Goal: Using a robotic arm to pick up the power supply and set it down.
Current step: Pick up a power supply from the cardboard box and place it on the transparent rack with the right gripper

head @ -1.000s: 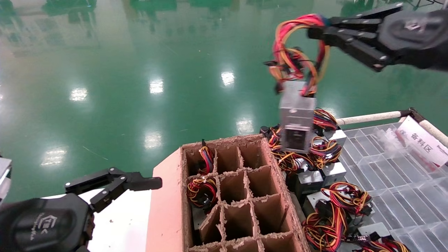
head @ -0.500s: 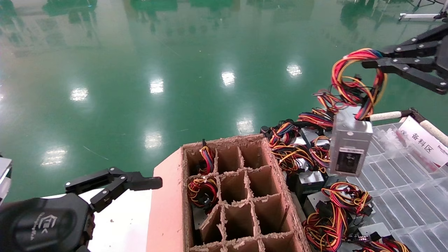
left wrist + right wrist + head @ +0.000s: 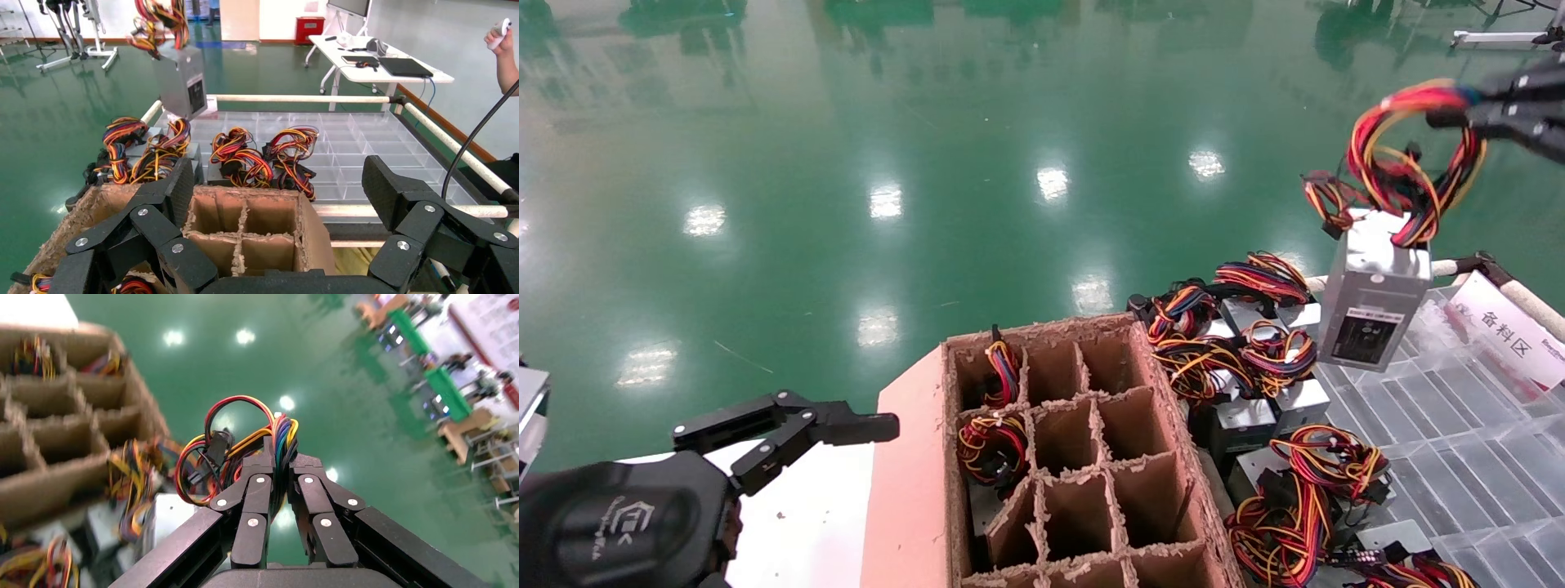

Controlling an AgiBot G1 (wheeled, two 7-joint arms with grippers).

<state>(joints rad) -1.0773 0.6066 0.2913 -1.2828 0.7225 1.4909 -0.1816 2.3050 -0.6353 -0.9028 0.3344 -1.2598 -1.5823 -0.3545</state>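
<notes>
The power supply (image 3: pixel 1373 294), a silver-grey metal box with a black-and-white label, hangs in the air at the right, above the clear tray. My right gripper (image 3: pixel 1459 104) is shut on its looped bundle of red, yellow and orange wires (image 3: pixel 1410 163). In the right wrist view the wires (image 3: pixel 275 438) run between that gripper's (image 3: pixel 280 462) closed fingers. The left wrist view shows the hanging power supply (image 3: pixel 180 82) far off. My left gripper (image 3: pixel 878 425) stands open at the lower left, beside the cardboard box, holding nothing.
A brown cardboard divider box (image 3: pixel 1156 392) sits at bottom centre, with wire bundles in two left cells. Several more power supplies (image 3: pixel 1254 408) with wire looms lie between it and a clear plastic compartment tray (image 3: pixel 1459 441) with a white-padded rail (image 3: pixel 1385 273). Green floor lies beyond.
My right gripper has carried the power supply to the right, from over the pile beside the cardboard box to above the clear tray; in the last half second it also rose slightly. The left arm has not moved.
</notes>
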